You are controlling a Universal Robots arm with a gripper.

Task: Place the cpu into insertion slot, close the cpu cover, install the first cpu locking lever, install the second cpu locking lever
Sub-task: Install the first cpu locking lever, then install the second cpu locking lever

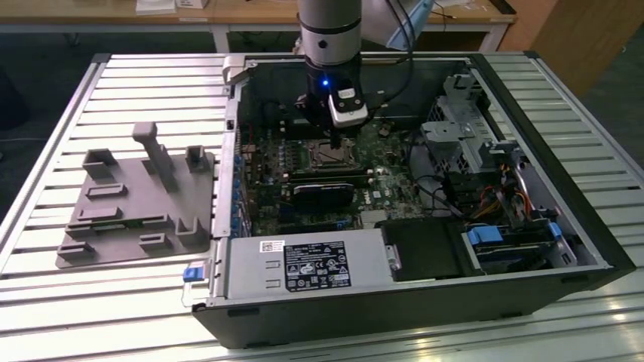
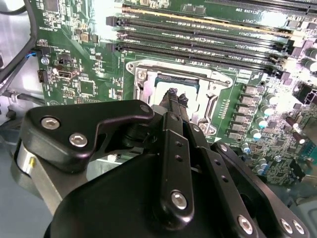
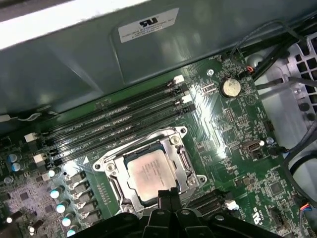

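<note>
One gripper (image 1: 336, 142) hangs over the insertion slot (image 1: 330, 155) inside the open case (image 1: 593, 249). In both wrist views its tips sit at the slot's edge, drawn together, with nothing seen between them.

1. State: the cpu (image 3: 148, 173) lies flat in the slot, with the cover (image 3: 184, 159) down around it as a frame.
2. Step in hand, as judged: a locking lever; placement and cover closing look done. It cannot be told whether either lever is latched.
3. Demand of the next move, as judged: a short, controlled push beside the cover, kept off the cpu face and the memory slots (image 3: 124, 119) just beside it.

Surface: the case lies on its side on a slatted metal table (image 1: 60, 302). A grey fixture (image 1: 131, 219) rests on the exterior view's left.

Room: wooden benches (image 1: 241, 16) stand behind the table
</note>
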